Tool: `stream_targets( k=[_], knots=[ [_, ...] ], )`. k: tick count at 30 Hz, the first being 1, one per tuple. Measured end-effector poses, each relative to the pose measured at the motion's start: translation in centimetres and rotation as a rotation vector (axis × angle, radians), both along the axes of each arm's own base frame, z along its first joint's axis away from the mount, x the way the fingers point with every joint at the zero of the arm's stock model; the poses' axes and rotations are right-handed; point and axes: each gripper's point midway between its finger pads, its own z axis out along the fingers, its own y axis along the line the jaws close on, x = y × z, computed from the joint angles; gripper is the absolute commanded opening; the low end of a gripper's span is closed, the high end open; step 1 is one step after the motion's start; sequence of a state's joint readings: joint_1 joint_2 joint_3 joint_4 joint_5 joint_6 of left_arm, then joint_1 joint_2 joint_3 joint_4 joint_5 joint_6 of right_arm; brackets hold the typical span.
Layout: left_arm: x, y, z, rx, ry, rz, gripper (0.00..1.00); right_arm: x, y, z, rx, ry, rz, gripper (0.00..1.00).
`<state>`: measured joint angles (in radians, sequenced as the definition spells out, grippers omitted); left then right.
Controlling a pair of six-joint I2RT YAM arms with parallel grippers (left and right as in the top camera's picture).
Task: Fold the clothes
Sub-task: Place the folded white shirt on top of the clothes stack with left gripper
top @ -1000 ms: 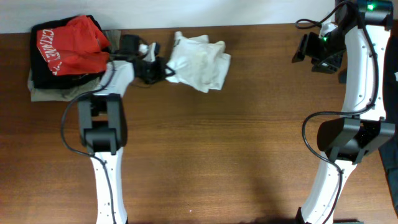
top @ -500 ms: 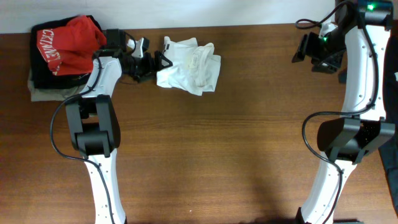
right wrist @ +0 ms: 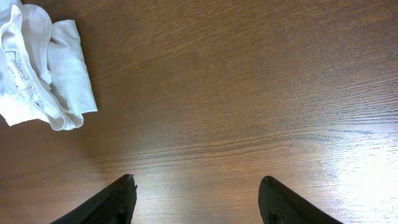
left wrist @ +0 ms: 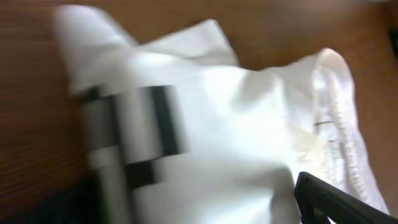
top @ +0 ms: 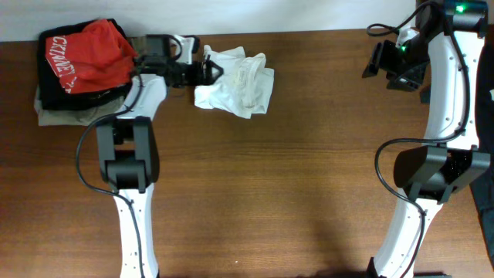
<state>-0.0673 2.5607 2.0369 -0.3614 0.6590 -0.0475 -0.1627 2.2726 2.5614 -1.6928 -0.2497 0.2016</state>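
The white T-shirt [top: 239,81] is seen crumpled in a loose heap on the brown counter [top: 270,177], to the right of the red garment [top: 85,54] and apart from it. The red garment, marked with white lettering, is piled on a black garment [top: 50,89], under which a pale cloth [top: 62,116] is spread.

The left pincer [top: 210,71] is placed between the red garment and the T-shirt, with its tips at the shirt edge nearest the red garment. In the left wrist view the T-shirt [left wrist: 236,112] fills most of the picture, and the left pincer [left wrist: 217,180] is shown with its fingers held wide apart over the fabric. One finger is blurred, and nothing is clamped. Whether the fingers touch the cloth cannot be told.

The right pincer [top: 388,68] is held well to the right of the red garment, far beyond the T-shirt. In the right wrist view its two dark fingers are seen spread apart, and only bare counter is found between them [right wrist: 196,199]. The T-shirt [right wrist: 37,68] is caught at the upper left corner of that view, its ribbed collar visible.
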Motion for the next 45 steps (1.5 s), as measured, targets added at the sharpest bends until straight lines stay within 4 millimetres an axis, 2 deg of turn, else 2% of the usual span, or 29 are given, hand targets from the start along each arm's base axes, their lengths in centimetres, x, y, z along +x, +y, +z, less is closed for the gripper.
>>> stream_targets(
  k=[2,3,5,6,7,9,12,14,15,16,17,18,23,26,27,28,30,34,35,40,43,45],
  knots=[
    [-0.5,-1.4,-0.1,-0.007,0.006,-0.033,0.75,0.0,0.0,0.0,0.0,0.0,0.0,0.67],
    [-0.8,-1.7,-0.2,-0.005,0.019,-0.041,0.62,0.0,0.0,0.0,0.0,0.0,0.0,0.67],
    [-1.2,-2.0,-0.6,-0.012,0.04,-0.051,0.44,0.0,0.0,0.0,0.0,0.0,-0.001,0.67],
    [-1.5,-2.1,-0.9,-0.016,0.054,-0.058,0.29,0.0,0.0,0.0,0.0,0.0,0.0,0.67],
    [-1.9,-2.2,-1.1,-0.026,0.076,-0.061,0.17,0.0,0.0,0.0,0.0,0.0,-0.001,0.67],
    [-2.3,-2.2,-1.7,-0.031,0.103,-0.061,0.06,0.0,0.0,0.0,0.0,0.0,0.0,0.67],
    [-2.6,-2.2,-1.9,-0.044,0.125,-0.066,0.04,0.0,0.0,0.0,0.0,0.0,0.0,0.67],
    [-3.2,-2.2,-1.8,-0.035,0.155,-0.081,0.06,0.0,0.0,0.0,0.0,0.0,0.0,0.67],
    [-3.5,-2.1,-1.7,-0.027,0.177,-0.086,0.14,0.0,0.0,0.0,0.0,0.0,0.0,0.67],
    [-3.7,-2.0,-1.7,-0.015,0.195,-0.086,0.33,0.0,0.0,0.0,0.0,0.0,0.0,0.67],
    [-3.7,-1.8,-1.6,0.003,0.206,-0.086,0.58,0.0,0.0,0.0,0.0,0.0,0.001,0.67],
    [-3.8,-1.7,-1.6,0.025,0.221,-0.079,0.62,0.0,0.0,0.0,0.0,0.0,0.0,0.67],
    [-2.9,-1.1,0.3,0.084,0.214,-0.059,0.56,0.0,0.0,0.0,0.0,0.0,0.0,0.67],
    [-2.6,-0.7,0.6,0.107,0.208,-0.052,0.38,0.0,0.0,0.0,0.0,0.0,0.0,0.67],
    [-2.6,-0.6,0.7,0.109,0.206,-0.051,0.21,0.0,0.0,0.0,0.0,0.0,0.0,0.67],
    [-2.5,-0.6,0.9,0.111,0.203,-0.05,0.12,0.0,0.0,0.0,0.0,0.0,0.0,0.67],
    [-2.8,-0.5,0.8,0.116,0.212,-0.055,0.08,0.0,0.0,0.0,0.0,0.0,0.0,0.67],
    [-3.0,-0.5,0.7,0.126,0.212,-0.067,0.07,0.0,0.0,0.0,0.0,0.0,0.0,0.66],
    [-3.1,-0.5,0.6,0.127,0.215,-0.068,0.0,0.0,0.0,0.0,0.0,0.0,0.0,0.66],
    [-3.2,-0.3,0.7,0.127,0.221,-0.067,0.0,0.0,0.0,0.0,0.0,0.0,0.0,0.66],
    [-3.1,0.2,1.7,0.127,0.224,-0.058,0.0,0.0,0.0,0.0,0.0,0.0,0.0,0.66],
    [-2.4,1.3,3.8,0.127,0.2,-0.038,0.0,0.0,0.0,0.0,0.0,0.0,0.0,0.66]
  ],
)
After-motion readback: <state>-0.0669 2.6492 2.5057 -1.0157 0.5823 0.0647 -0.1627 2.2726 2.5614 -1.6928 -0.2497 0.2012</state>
